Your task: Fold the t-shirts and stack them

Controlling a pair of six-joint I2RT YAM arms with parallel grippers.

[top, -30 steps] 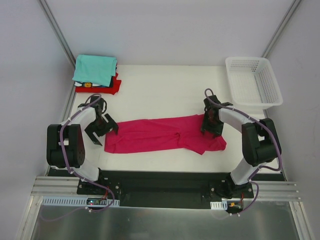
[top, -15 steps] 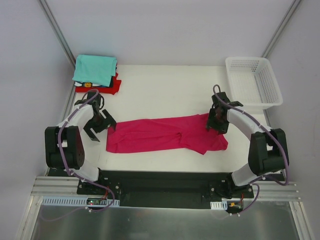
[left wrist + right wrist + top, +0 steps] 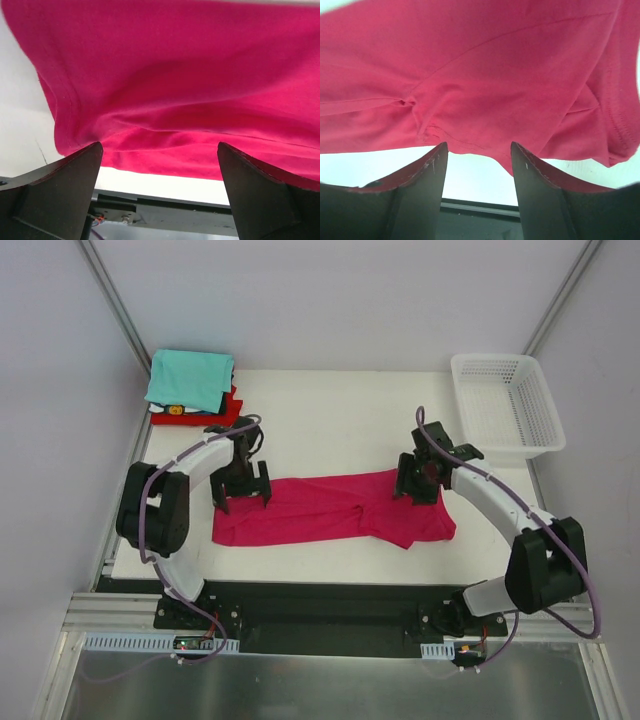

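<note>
Both arms at the far edge of the magenta-pink cloth t-shirt [image 3: 330, 510], neither gripping it.
The shirt lies flat in a long folded strip across the middle of the white table [image 3: 330, 425]. Left gripper [image 3: 243, 497] is over its far-left corner with the jaws spread wide and empty. Right gripper [image 3: 416, 490] is over the far-right corner, jaws partly apart with no cloth between them. Folded teal t-shirt [image 3: 190, 378] tops the stack on the red t-shirt [image 3: 228, 412] in the far-left corner.

The top camera is looking steeply down from behind the arms [image 3: 480, 490], taking in the whole magenta t-shirt [image 3: 330, 508]. Both wrist cameras are looking from close above it, back past its near edge: one at its left end, one at its right.
</note>
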